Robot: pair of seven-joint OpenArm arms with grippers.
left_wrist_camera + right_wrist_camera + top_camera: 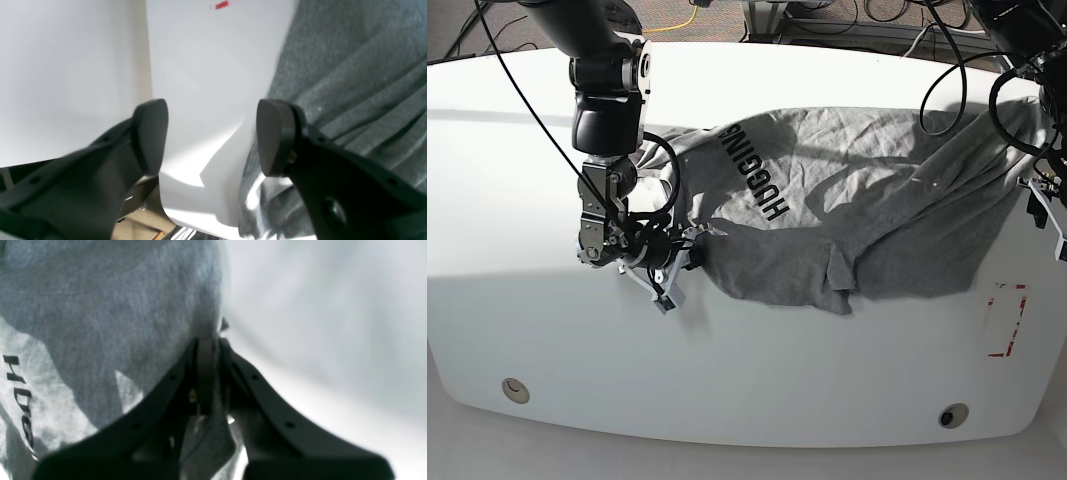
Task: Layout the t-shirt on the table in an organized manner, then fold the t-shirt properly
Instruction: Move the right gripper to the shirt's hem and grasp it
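With the right claw clenched on the t-shirt and the left claw released, I'd pull toward nine o'clock, low over the tabletop.

A robotics lab or test room, glossy white counter with rounded edges and two small round holes, red tape rectangle at 3 o'clock, black and yellow cables trailing over the floor at 12 o'clock, two black robot arms.
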